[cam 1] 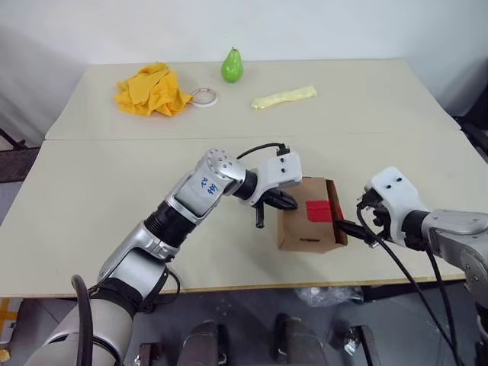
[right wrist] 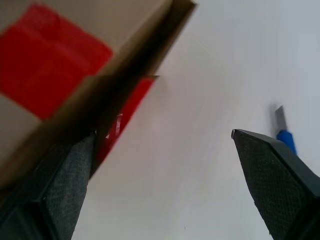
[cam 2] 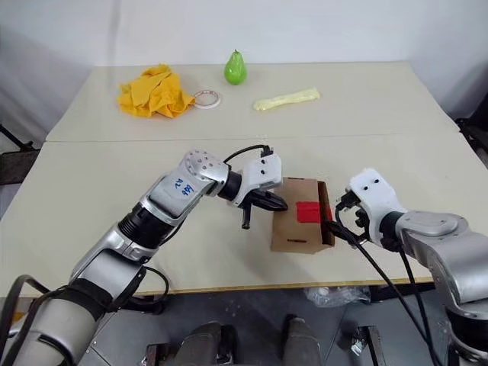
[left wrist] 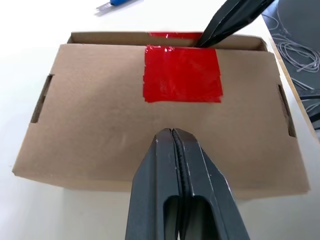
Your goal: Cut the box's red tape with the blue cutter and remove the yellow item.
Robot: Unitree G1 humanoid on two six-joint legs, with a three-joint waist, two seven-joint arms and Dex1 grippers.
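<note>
The box [cam 1: 309, 225] could slide or tip if the right gripper [cam 1: 357, 231] pushes on its edge, because nothing is holding it down. The lid could also spring back shut, since the red tape [cam 1: 319, 210] still clings to the top and folds over the side by that gripper. The blue cutter [right wrist: 286, 138] lies loose on the table [cam 1: 91, 191], so a bump from a finger could knock it away. The box sits near the front of the table, between the two grippers. The left gripper [left wrist: 172, 137] is squeezed closed with nothing in it, and it hangs over the lid, pointing at the tape. The right gripper is spread wide and holds nothing. One of its fingers is at the taped edge of the box, and its other finger is near the cutter but not touching it. I cannot see the yellow thing; I think it is inside the box.
</note>
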